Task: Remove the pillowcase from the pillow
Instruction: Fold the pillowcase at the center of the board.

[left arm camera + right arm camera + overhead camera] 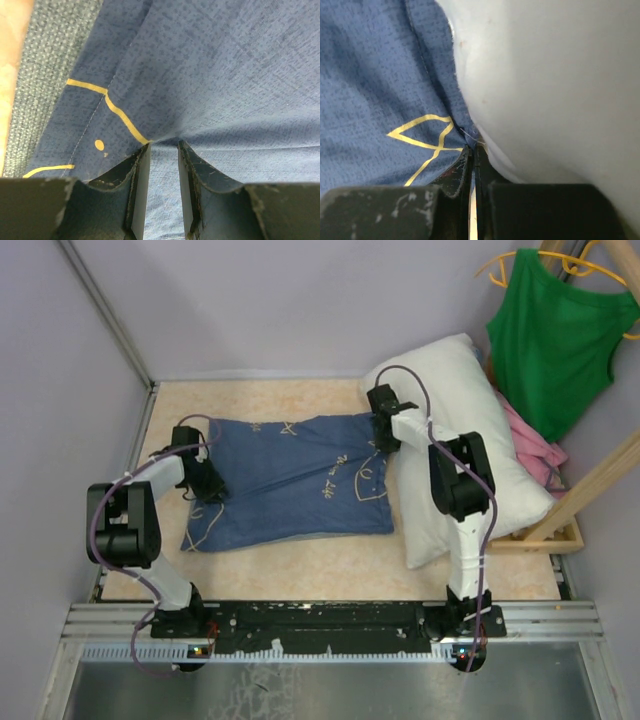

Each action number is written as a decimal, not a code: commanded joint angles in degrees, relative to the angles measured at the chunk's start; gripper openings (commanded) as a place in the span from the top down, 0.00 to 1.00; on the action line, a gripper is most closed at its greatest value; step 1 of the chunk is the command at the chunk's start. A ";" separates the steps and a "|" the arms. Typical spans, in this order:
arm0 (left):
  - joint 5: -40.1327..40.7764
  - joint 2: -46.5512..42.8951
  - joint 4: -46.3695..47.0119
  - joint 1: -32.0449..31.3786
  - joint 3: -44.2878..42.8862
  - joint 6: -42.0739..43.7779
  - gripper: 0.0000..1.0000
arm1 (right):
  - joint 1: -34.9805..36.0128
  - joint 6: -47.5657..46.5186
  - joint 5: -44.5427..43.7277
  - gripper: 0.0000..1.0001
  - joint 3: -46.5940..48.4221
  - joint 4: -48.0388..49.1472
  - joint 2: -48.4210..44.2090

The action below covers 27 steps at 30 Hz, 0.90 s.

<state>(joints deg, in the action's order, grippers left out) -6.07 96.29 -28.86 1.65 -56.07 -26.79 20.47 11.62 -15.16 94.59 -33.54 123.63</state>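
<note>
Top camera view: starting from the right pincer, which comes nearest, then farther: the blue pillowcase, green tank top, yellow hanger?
From the right pincer:
1. pillowcase, pinched at its tips, spreading left.
2. green tank top, hanging upper right.
3. yellow hanger, above that, top corner.

At the far right corner of the tabletop [300, 400] I see a green tank top [560, 340] hanging on a yellow hanger [495, 262], in front of the pale lilac wall [300, 300]. Below it a pink garment [535, 450] lies crumpled along the right edge. A slanted wooden beam [590, 485] crosses just beside that heap, down to a low wooden frame [545, 540] on the tabletop.
</note>
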 commanded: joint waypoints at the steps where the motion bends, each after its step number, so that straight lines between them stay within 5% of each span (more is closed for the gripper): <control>1: 4.20 3.54 -1.11 0.71 0.97 1.25 0.64 | -3.11 -1.74 -7.21 1.00 -0.46 -0.74 -2.86; 5: 5.02 3.46 -1.62 0.88 0.87 1.21 0.64 | -3.33 -3.98 -9.18 0.62 0.89 -1.39 -1.77; 8: 5.72 3.61 -2.18 1.00 0.71 1.09 0.64 | -3.30 -4.87 -9.19 0.20 1.46 -0.10 -2.49; 10: 5.81 3.37 -2.69 1.14 0.35 1.04 0.65 | -3.26 -5.22 -8.09 0.07 1.56 1.77 -4.35; 13: 3.26 1.04 -2.48 1.11 -1.98 1.89 0.61 | -2.95 -5.37 -3.72 0.03 1.39 5.47 -7.46; 20: -4.28 -1.29 0.41 1.48 -17.16 7.95 0.21 | -2.49 -2.41 12.56 0.15 6.88 11.34 -6.87; 23: -5.14 2.70 1.53 3.37 -25.32 11.91 0.15 | -2.47 -1.54 17.46 0.16 15.15 9.91 -1.46; 27: -4.71 12.58 0.29 7.01 -36.94 18.11 0.19 | -2.60 -3.03 18.07 0.23 28.67 3.35 7.96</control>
<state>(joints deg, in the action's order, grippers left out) -10.17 100.66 -28.58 5.10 -85.43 -16.38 18.57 9.47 -0.84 111.77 -27.70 125.03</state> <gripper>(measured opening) 0.829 0.795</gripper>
